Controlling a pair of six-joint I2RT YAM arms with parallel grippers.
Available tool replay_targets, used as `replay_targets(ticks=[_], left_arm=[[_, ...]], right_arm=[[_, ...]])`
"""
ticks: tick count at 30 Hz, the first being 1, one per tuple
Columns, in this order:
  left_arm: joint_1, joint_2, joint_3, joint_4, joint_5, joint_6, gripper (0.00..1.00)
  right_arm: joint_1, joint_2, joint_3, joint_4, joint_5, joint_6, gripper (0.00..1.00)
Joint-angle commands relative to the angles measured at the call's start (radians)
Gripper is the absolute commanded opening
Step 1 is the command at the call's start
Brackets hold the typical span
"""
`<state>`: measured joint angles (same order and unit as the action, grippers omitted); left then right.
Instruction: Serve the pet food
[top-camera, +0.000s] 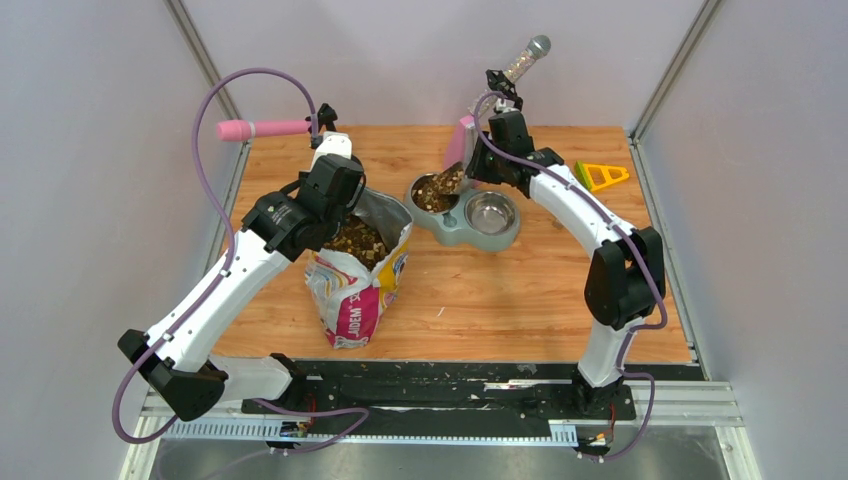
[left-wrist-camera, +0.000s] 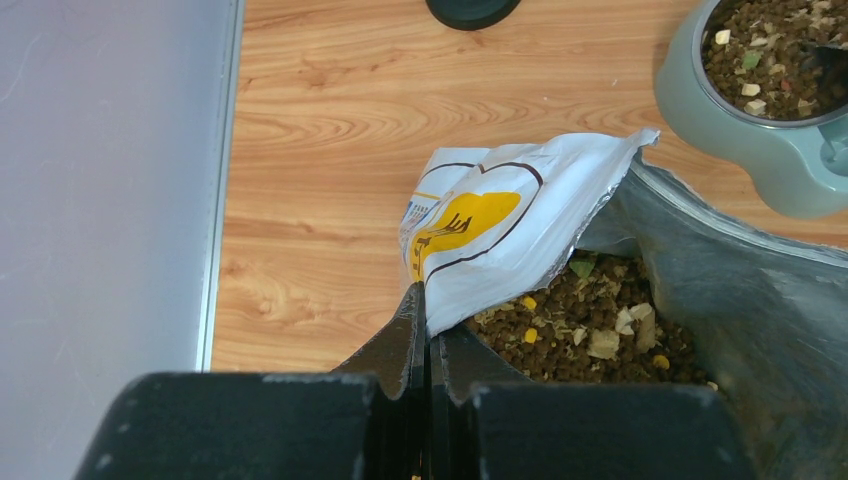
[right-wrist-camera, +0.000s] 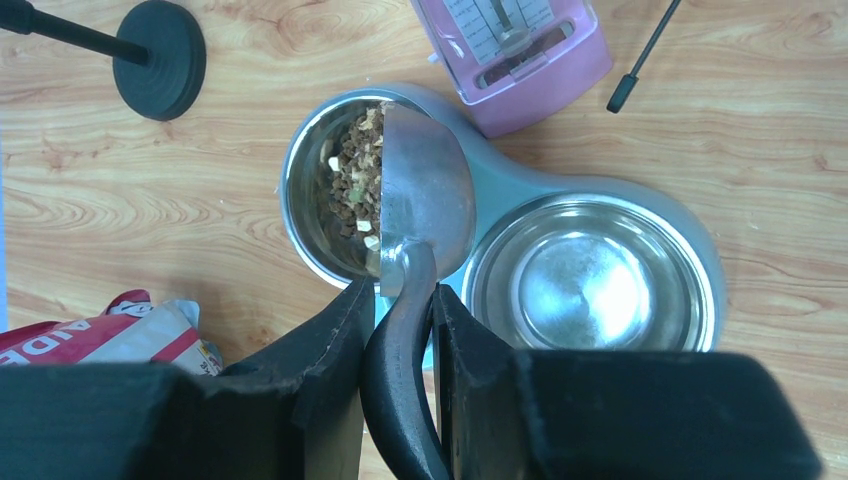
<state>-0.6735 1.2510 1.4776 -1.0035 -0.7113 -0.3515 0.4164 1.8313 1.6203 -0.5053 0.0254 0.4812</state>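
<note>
Left of the twin-bowl feeder (top-camera: 480, 243) and nearer the arm bases, the printed bag (top-camera: 350, 300) stands open on the bench (top-camera: 520, 300). The left gripper (left-wrist-camera: 425, 305) is fully closed, pinching the bag's top edge, and pet food (top-camera: 355, 238) is heaped inside. Over the feeder's left bowl (right-wrist-camera: 297, 215), the right gripper (right-wrist-camera: 400, 300) clamps the black handle of a metal scoop (right-wrist-camera: 430, 190) tipped on its side, with more pet food in that bowl beneath it. The feeder's right bowl (right-wrist-camera: 590, 285) shows bare steel, and a pink device (right-wrist-camera: 520, 50) sits just behind the feeder.
</note>
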Motion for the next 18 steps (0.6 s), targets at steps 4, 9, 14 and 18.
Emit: replay_targets(ticks=[4, 9, 14, 18], left_arm=[[-0.005, -0.068, 0.032, 0.136, -0.045, -0.006, 0.00], [-0.005, -0.064, 0.031, 0.136, -0.043, -0.006, 0.00], [-0.005, -0.062, 0.031, 0.136, -0.043, -0.006, 0.00], [-0.005, -0.062, 0.030, 0.136, -0.042, -0.006, 0.00]], right_arm=[[0.013, 0.015, 0.068, 0.046, -0.005, 0.014, 0.00], [0.022, 0.034, 0.086, 0.045, -0.008, 0.017, 0.00], [0.025, 0.038, 0.089, 0.046, -0.008, 0.021, 0.00], [0.027, 0.028, 0.086, 0.044, 0.012, 0.008, 0.00]])
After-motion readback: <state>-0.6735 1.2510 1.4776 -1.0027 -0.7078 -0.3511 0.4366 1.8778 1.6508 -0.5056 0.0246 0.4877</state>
